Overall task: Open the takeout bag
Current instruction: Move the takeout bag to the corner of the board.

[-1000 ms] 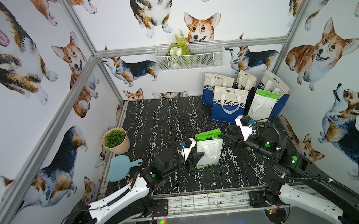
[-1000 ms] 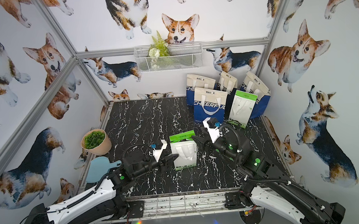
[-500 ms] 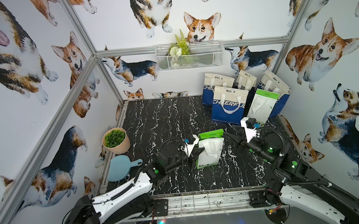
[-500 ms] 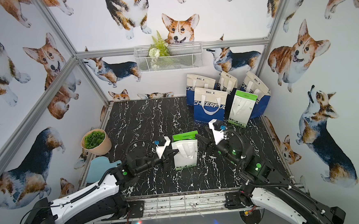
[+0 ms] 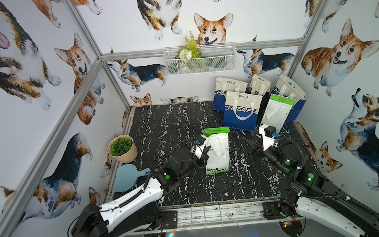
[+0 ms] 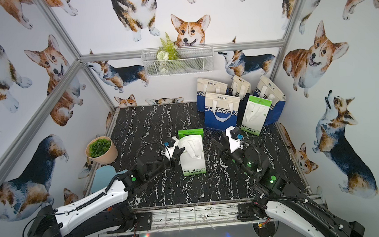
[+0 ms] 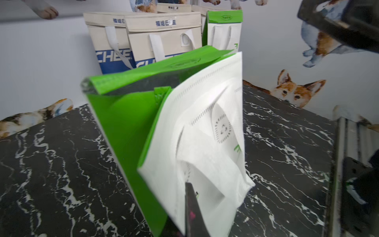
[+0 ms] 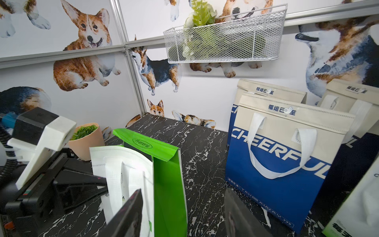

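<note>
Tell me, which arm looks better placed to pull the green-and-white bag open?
Probably the left. The left gripper is shut on the white front of the takeout bag and can tug it. The right gripper hangs open beside the bag, touching nothing.

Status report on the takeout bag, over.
Left gripper shut on green-and-white takeout bag, white front side. Right gripper open, beside it, apart. Bag upright, green flap folded over. Blue Cheerful bags behind, not obstructing.
</note>
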Robot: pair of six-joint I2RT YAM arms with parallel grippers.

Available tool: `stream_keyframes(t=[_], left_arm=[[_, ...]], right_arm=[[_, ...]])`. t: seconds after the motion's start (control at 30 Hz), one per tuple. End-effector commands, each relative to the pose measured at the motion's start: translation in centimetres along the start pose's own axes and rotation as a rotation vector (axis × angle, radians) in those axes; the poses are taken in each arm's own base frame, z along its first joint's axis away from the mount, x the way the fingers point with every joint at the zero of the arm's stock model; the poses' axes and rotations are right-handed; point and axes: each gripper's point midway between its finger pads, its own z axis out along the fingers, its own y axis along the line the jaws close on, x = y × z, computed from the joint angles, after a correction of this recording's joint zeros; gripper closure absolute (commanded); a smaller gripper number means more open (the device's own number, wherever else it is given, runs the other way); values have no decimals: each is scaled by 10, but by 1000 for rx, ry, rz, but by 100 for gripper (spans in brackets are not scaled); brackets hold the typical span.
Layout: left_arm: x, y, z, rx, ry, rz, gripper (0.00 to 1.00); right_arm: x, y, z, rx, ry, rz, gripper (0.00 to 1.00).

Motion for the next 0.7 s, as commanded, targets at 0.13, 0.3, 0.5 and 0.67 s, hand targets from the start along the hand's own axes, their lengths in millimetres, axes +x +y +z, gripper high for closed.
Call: stream_keyframes(t=[0.13, 0.3, 0.5, 0.67], left_arm=[[-40, 60, 6, -293, -85, 160, 100], [-53, 99, 18, -329, -108, 125, 100], [-53, 163, 30, -419, -118, 108, 100], [-61, 219, 28, -437, -201, 29, 100]], right_arm=[[-7, 0, 5, 7, -32, 0, 36], [-4, 1, 8, 7, -19, -4, 36], [-2, 2, 8, 0, -15, 5, 36], [2, 4, 12, -11, -2, 8, 36]])
